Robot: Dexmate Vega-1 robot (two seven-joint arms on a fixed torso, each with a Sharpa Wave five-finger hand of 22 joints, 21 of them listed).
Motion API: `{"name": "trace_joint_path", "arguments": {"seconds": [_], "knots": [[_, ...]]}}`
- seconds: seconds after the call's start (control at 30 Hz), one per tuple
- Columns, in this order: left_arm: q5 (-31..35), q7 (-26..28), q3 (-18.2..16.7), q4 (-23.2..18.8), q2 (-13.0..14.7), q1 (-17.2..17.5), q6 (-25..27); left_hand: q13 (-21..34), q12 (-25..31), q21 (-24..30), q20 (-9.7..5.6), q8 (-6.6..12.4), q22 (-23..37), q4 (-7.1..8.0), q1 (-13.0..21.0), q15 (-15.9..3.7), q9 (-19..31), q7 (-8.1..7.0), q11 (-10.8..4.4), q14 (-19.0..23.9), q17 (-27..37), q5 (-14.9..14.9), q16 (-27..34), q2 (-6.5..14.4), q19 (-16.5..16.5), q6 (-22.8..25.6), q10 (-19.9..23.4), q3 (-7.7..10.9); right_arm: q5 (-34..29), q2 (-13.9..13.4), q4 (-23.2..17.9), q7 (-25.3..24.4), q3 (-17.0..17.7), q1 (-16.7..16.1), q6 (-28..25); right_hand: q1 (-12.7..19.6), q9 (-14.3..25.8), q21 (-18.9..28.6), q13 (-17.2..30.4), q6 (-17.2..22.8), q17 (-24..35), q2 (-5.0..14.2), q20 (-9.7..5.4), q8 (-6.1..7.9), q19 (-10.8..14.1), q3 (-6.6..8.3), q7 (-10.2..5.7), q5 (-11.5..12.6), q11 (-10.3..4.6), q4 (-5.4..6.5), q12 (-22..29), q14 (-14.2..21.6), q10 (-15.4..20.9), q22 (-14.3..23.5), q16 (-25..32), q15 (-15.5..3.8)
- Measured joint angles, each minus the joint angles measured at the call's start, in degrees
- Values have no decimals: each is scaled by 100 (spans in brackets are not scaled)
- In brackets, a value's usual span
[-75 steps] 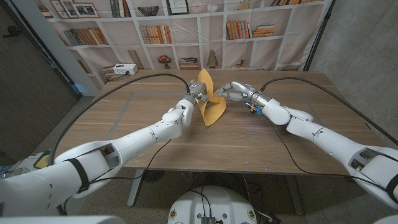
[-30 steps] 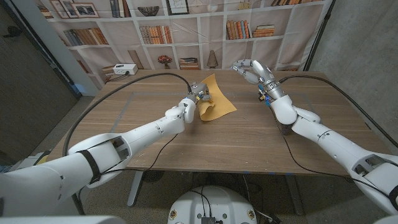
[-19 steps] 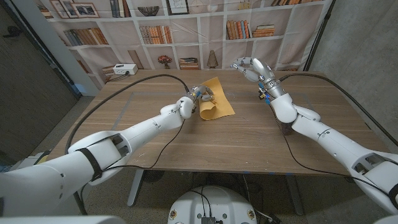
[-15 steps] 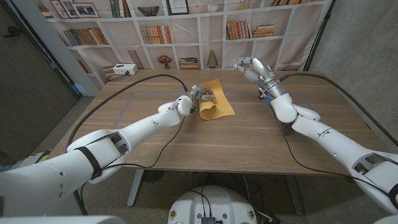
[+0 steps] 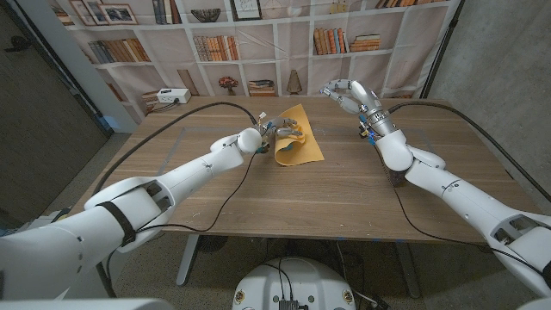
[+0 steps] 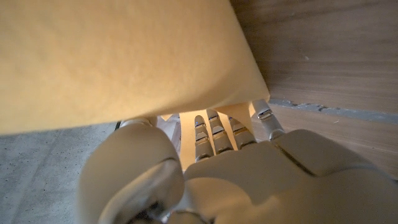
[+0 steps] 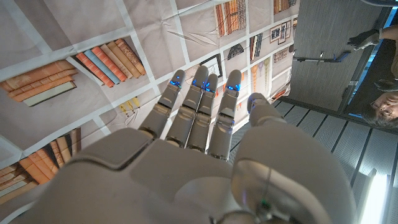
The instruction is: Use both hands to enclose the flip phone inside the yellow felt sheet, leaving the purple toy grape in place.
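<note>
Felt sheet [image 5: 297, 142], the yellow one, is lying crumpled on the counter [image 5: 344, 194] toward the far side, a bit left of center, with its left edge curled up. Left robot hand [image 5: 277, 134] is right at that curled edge, fingers tucked under the fold and holding it; in the left wrist view the felt drapes over its fingers [image 6: 211, 134]. Right robot hand [image 5: 349, 93] is raised off the counter well to the right of the sheet, fingers held close together, holding nothing. Can't make out the flip phone or the grape.
</note>
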Motion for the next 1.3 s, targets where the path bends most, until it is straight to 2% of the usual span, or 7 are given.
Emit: {"name": "trace_joint_path", "arguments": {"seconds": [0.07,0.1,0.23,0.53,0.7,1.3], "knots": [[0,0,-13,-77,29,21,0,-14,-21,0,30,0,2,-19,0,8,0,-12,36,-89,-25,0,-14,0,33,-36,-36,-20,8,0,0,0,0,0,0,-1,0,0,0,0,0,-1,0,0,0,0,0,0,0,0,0,0,0,0,0,0],[-168,-218,-25,-148,62,42,-44,-20,-42,-19,61,0,3,-24,0,23,0,-17,29,-114,-32,0,-33,0,64,-64,-60,-24,13,-39,-104,0,71,-107,0,-1,0,0,0,0,0,-1,0,0,0,0,0,0,0,0,0,0,0,0,0,0],[-172,-226,-72,-366,160,109,-28,-63,-109,-133,151,0,49,-6,-88,49,-21,-26,47,-253,-83,0,-54,-11,112,-218,-174,-75,30,-41,-124,0,95,-141,0,-25,0,0,0,0,1,-21,0,0,0,0,0,0,0,0,0,0,0,0,0,0],[-178,-163,-250,-937,385,276,-59,-132,-258,-339,170,0,40,103,-401,188,-26,1,168,-501,-162,-1,-88,-6,69,-529,-437,-198,75,-37,-153,6,136,-202,0,-77,-1,0,27,0,-27,-14,0,0,0,33,0,0,0,-14,0,0,0,-1,0,0],[-201,-125,-368,-1196,499,382,-114,-147,-303,-422,170,0,39,135,-483,160,-26,22,220,-568,-189,-2,-88,-15,69,-592,-503,-231,102,-26,-167,9,154,-230,-15,-116,-1,0,26,0,-27,-39,0,0,0,41,0,0,0,-6,0,0,0,-1,0,0],[-366,215,-991,-2371,1043,973,-283,-200,-352,-552,223,0,41,190,-672,273,-25,53,240,-682,-242,-2,-87,22,62,-621,-607,-285,340,96,-278,64,242,-373,-43,-213,-1,0,53,0,-27,-28,0,1,0,102,0,28,0,-40,-23,0,0,-1,-35,0]]}}
